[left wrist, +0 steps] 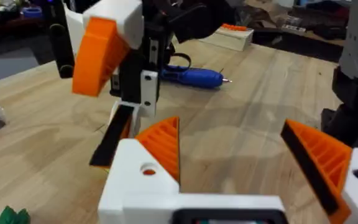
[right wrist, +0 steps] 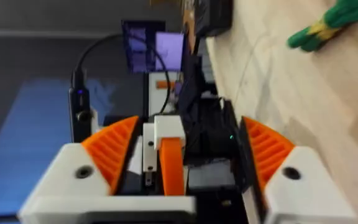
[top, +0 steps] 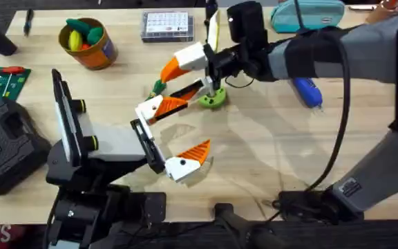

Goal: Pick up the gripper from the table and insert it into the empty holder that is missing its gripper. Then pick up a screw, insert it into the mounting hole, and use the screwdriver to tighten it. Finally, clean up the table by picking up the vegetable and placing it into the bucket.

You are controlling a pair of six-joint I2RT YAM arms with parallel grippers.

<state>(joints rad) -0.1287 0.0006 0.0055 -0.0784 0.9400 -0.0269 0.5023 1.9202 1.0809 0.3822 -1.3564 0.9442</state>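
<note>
Nearest, the left tool point(top: 195, 124) stands wide open over the table point(top: 268, 159), holding nothing. Both of its white bases carry ribbed orange plastic. The orange tip point(top: 173, 106) on the farther white base point(top: 147, 111) looks seated, though I cannot tell whether a screw holds it.

Just beyond, the right tool point(top: 170, 83) faces that finger end-on. In its wrist view its orange pads point(right wrist: 114, 146) stand open to either side of the tip, apart from it and gripping nothing.

The tip looks light, stiff and hard. The ribbed face should give friction and the smooth flanks may slip, so I would pinch it across the flat sides near the thick end. A loose fit could let it pop off under a sideways push.

Farther on lies the green vegetable point(top: 213, 98), probably light. It should be easy to grip across its middle. The blue screwdriver point(top: 308, 92) lies to the right. Farthest is the bucket point(top: 106, 48), already holding produce.
</note>
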